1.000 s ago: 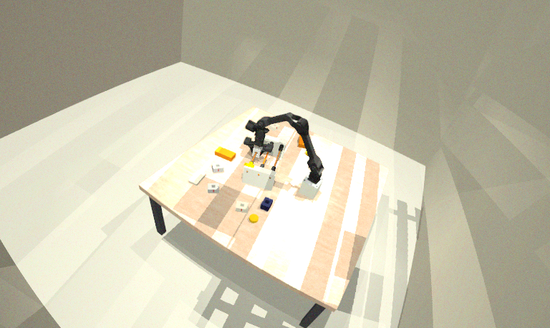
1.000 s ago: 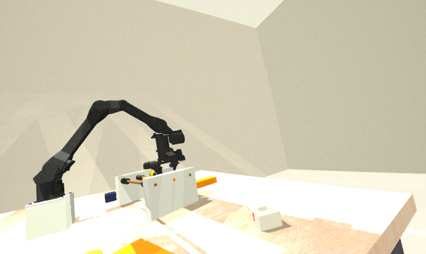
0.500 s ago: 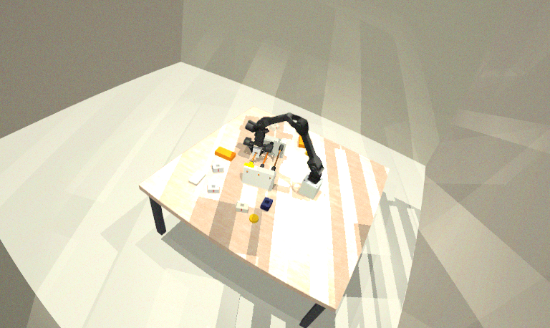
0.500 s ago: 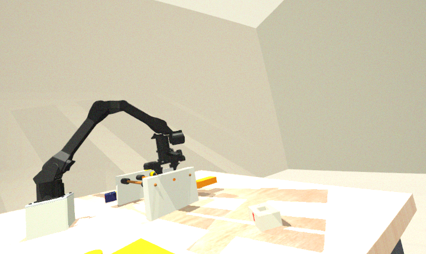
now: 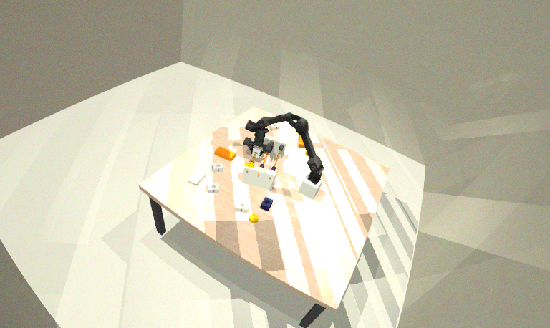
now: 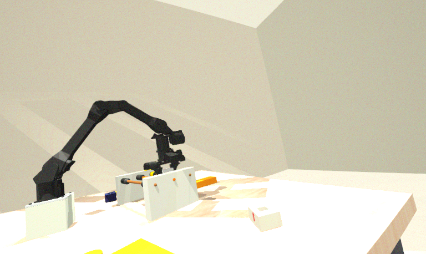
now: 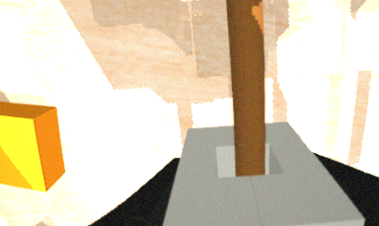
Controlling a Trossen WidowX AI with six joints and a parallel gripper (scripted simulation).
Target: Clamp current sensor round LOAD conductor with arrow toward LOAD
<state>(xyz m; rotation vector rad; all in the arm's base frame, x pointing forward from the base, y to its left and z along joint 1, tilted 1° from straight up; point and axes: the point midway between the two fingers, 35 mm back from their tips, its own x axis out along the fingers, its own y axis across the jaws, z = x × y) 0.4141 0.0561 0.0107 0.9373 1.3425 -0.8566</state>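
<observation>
The grey split-core sensor (image 7: 257,196) (image 5: 257,149) sits closed round the leftmost brown conductor (image 7: 247,88) (image 5: 253,156) of the fixture. This conductor runs toward a yellow marker (image 5: 248,163) (image 6: 152,172) at the near white plate (image 5: 259,177) (image 6: 171,191). My gripper (image 5: 258,147) (image 6: 163,166) hangs straight over the sensor with its black fingers on either side, pressed against its flanks and closed on it. The arrow on the sensor does not show in any view.
Two more conductors (image 5: 265,159) (image 5: 276,159) span between the near plate and the back plate (image 5: 279,145) (image 6: 128,188). An orange block (image 5: 225,153) (image 6: 205,181), small white boxes (image 5: 218,167) (image 6: 265,218), a blue block (image 5: 266,203) and a yellow disc (image 5: 253,218) lie around.
</observation>
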